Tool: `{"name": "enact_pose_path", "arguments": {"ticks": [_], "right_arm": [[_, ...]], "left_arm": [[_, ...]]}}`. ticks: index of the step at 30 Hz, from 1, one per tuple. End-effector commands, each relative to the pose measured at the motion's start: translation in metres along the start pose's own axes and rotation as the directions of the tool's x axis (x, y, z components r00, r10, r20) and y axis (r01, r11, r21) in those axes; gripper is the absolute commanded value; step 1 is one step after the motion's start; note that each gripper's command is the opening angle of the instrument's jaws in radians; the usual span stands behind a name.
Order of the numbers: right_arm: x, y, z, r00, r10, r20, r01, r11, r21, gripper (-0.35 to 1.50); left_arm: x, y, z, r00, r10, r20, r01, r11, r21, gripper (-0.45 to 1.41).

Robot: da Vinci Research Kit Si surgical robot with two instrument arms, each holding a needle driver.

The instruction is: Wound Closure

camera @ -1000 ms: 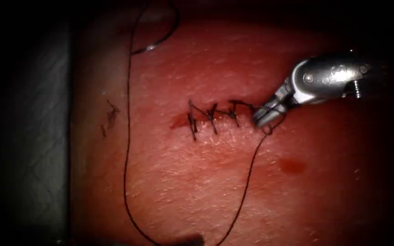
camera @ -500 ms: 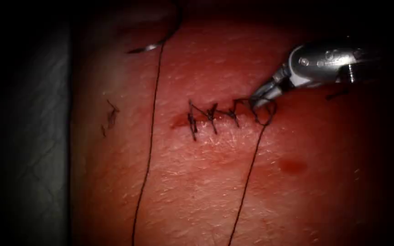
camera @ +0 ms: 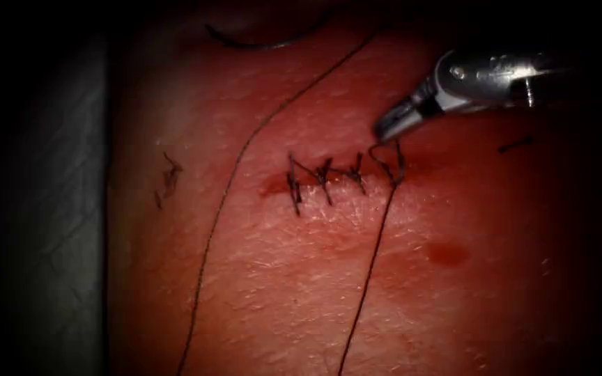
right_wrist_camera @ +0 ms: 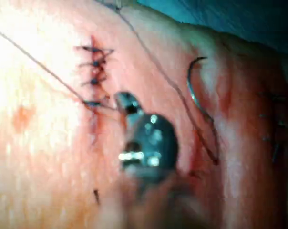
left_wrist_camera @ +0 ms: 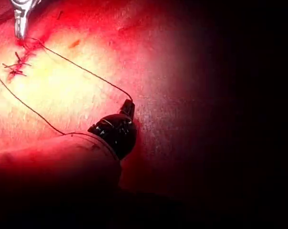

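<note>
The cut (camera: 273, 186) in the tissue (camera: 280, 292) carries several dark stitches (camera: 329, 177). My right tool (camera: 388, 129) hovers just above the cut's right end, jaws shut on the short end of thread at the last stitch; it is also seen as right tool (right_wrist_camera: 125, 102). From that stitch the thread (camera: 367, 278) runs down to my left tool (left_wrist_camera: 129, 106), whose jaws are shut on it. A second strand (camera: 224, 202) crosses the tissue left of the cut. The curved needle (camera: 259, 46) lies free on the tissue, far above and left of the cut, also seen as needle (right_wrist_camera: 196, 90).
A red fluid spot (camera: 446, 253) sits below and right of the cut. Cut ends of thread lie at the left (camera: 170, 174) and at the right (camera: 517, 145). Grey cloth (camera: 50, 209) borders the tissue's left edge.
The right tool rose up and away from the cut's right end, and the loop at the last stitch drew smaller. The long left strand swung rightward at its top; the needle slid upward.
</note>
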Motion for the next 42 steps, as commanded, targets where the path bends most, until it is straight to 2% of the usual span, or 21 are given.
{"name": "enact_pose_path", "arguments": {"ticks": [1,10,19,31,42], "right_arm": [[-0.0001,0.0001,0.0009,1.000,0.003,-0.001,-0.003,1.000,0.000,-0.35],[-0.0005,0.0008,0.0012,1.000,0.009,0.004,-0.009,1.000,-0.008,-0.35],[-0.0009,0.0014,0.0016,1.000,0.014,0.011,-0.014,1.000,-0.019,-0.35],[-0.0029,0.0021,0.0025,0.999,0.026,0.039,-0.024,0.998,-0.061,-0.35],[-0.0035,0.0022,0.0020,0.996,0.067,0.064,-0.061,0.994,-0.094,-0.35]], "left_arm": [[0.0001,0.0011,0.0006,1.000,0.002,-0.004,-0.002,1.000,-0.005,-0.45],[0.0023,0.0029,-0.0018,0.999,-0.005,-0.033,0.004,1.000,-0.028,-0.45],[0.0055,0.0042,-0.0045,0.994,-0.006,-0.111,-0.005,0.995,-0.100,-0.45],[0.0060,0.0071,-0.0025,0.987,-0.008,-0.161,-0.020,0.986,-0.168,-0.45],[0.0063,0.0071,-0.0024,0.987,-0.002,-0.161,-0.026,0.986,-0.167,-0.45]]}}
